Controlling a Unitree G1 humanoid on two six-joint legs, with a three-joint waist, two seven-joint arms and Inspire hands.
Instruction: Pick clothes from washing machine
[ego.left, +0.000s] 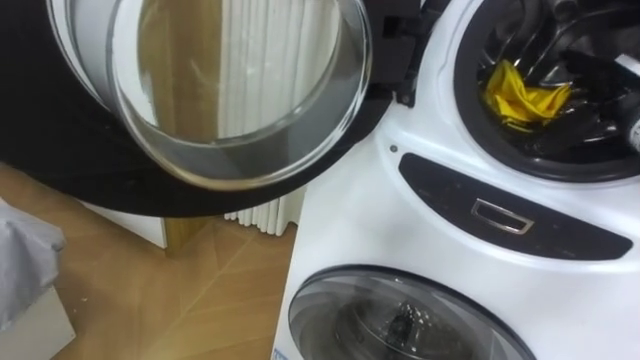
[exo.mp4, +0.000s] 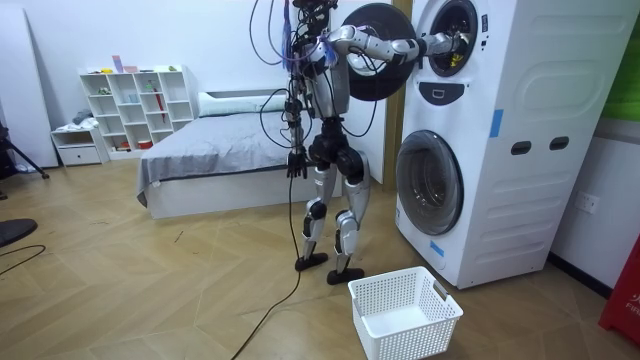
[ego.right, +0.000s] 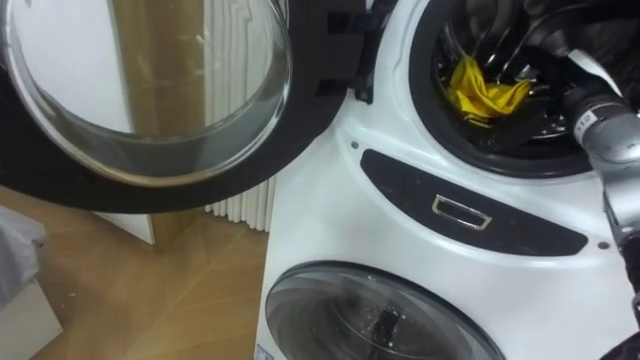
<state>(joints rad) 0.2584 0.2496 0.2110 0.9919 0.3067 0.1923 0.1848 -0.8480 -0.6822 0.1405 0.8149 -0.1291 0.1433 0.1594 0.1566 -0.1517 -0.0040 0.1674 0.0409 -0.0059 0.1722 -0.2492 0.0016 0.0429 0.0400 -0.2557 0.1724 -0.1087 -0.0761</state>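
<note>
Yellow cloth (ego.left: 525, 98) beside right hand (ego.right: 562, 58), grip hidden

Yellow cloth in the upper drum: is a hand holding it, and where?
Cannot be told: the right hand is at the yellow cloth in the drum, its grip hidden.

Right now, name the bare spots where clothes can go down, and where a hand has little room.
Free: the white basket, with nothing in it, near the lower door; the wood floor between basket and bed. Crowded: the upper drum, its opening taken up by the right forearm and the yellow cloth.
</note>
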